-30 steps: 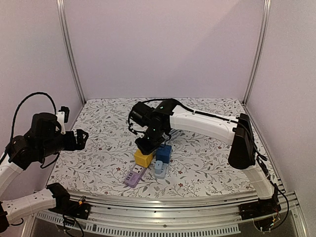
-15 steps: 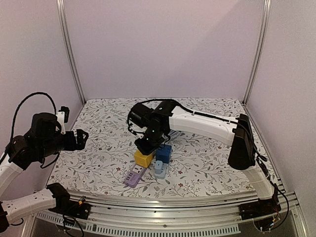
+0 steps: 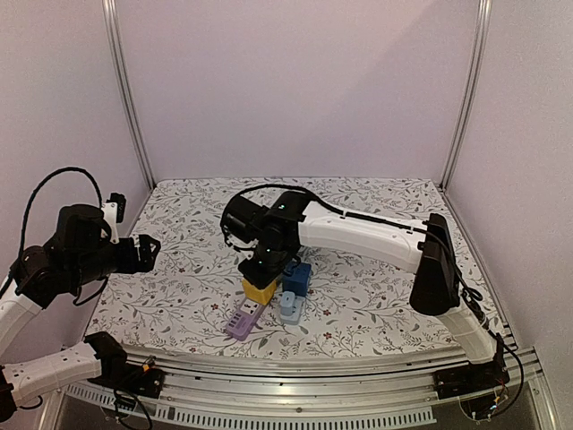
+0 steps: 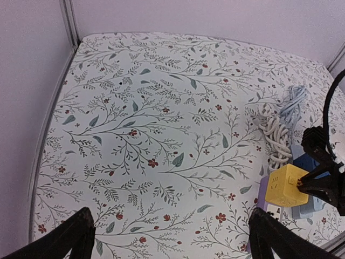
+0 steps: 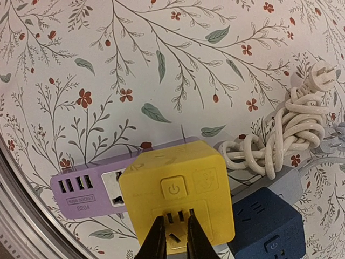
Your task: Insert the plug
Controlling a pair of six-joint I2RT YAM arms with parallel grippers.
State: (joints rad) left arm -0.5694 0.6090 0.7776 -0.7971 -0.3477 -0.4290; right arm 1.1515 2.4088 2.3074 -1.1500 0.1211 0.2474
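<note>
The white plug (image 5: 322,70) lies on the floral cloth at the end of its coiled white cable (image 5: 285,137), beside the power blocks. A yellow cube socket (image 5: 178,194) (image 3: 260,289) rests partly on a purple power strip (image 5: 86,189). My right gripper (image 5: 176,220) (image 3: 260,267) is shut, its tips right over the yellow cube's lower socket holes, with nothing seen between them. My left gripper (image 4: 170,243) (image 3: 148,251) hangs open at the left, far from the blocks and holding nothing.
A dark blue cube socket (image 5: 267,226) (image 3: 296,278) stands right of the yellow one. A grey-blue strip (image 3: 290,307) lies in front of it, its cable (image 4: 291,105) bundled behind. The cell's walls and metal posts (image 3: 125,98) close in the mat.
The right arm's wrist has swung a little to the left while its shut gripper stays over the yellow cube. The left arm has not moved.
</note>
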